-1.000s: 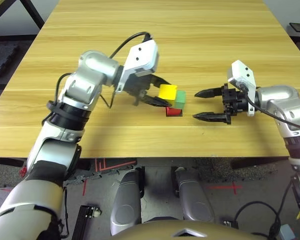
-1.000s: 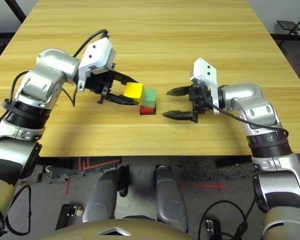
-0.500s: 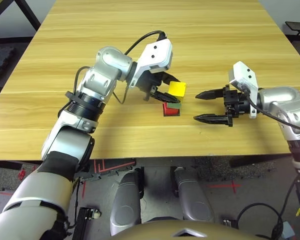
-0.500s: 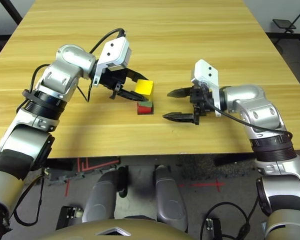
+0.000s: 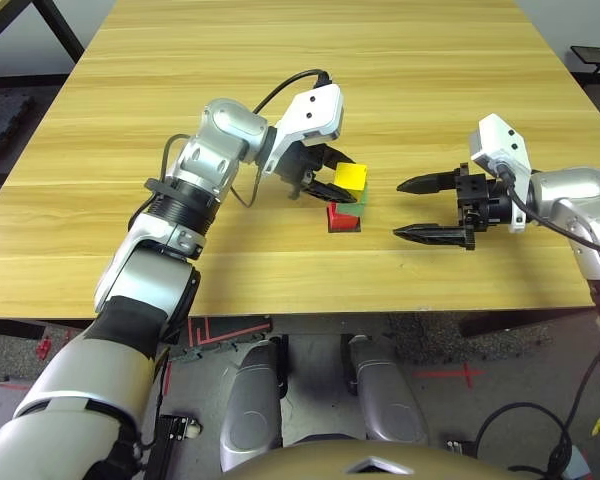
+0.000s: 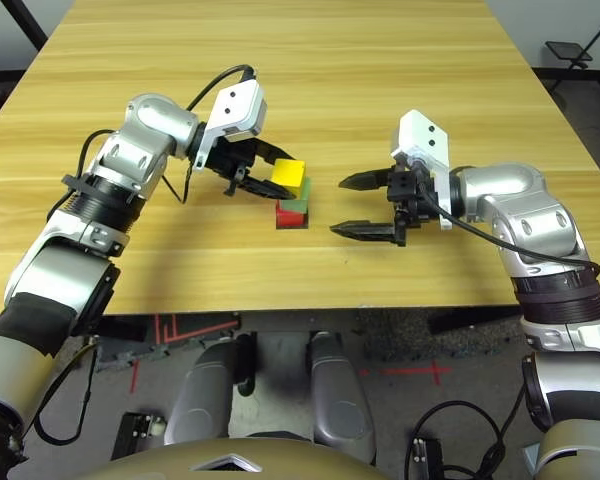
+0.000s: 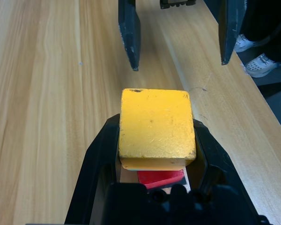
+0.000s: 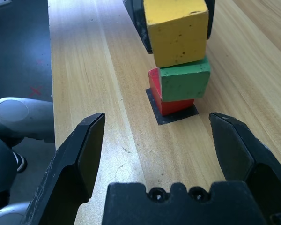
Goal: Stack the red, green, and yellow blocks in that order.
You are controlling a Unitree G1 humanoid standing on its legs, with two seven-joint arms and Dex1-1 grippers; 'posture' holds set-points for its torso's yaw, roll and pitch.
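Right eye view: the left claw [image 6: 277,172] is closed on the yellow block [image 6: 288,177] by opposite sides, the best hold for something probably light and rigid, above the green block [image 6: 296,198], which overhangs the red block [image 6: 290,217]. Rightward, the right claw [image 6: 337,206] gapes wide, empty.

Wooden table [image 5: 280,270] — light, long-grained top. Flat black patch [image 8: 171,114] lying on it. Grey floor [image 5: 300,400] beyond the table edge, red tape [image 5: 450,373] stuck on it. Pale shoes [image 7: 260,65] on the floor — dark trousers [image 7: 271,28] above.
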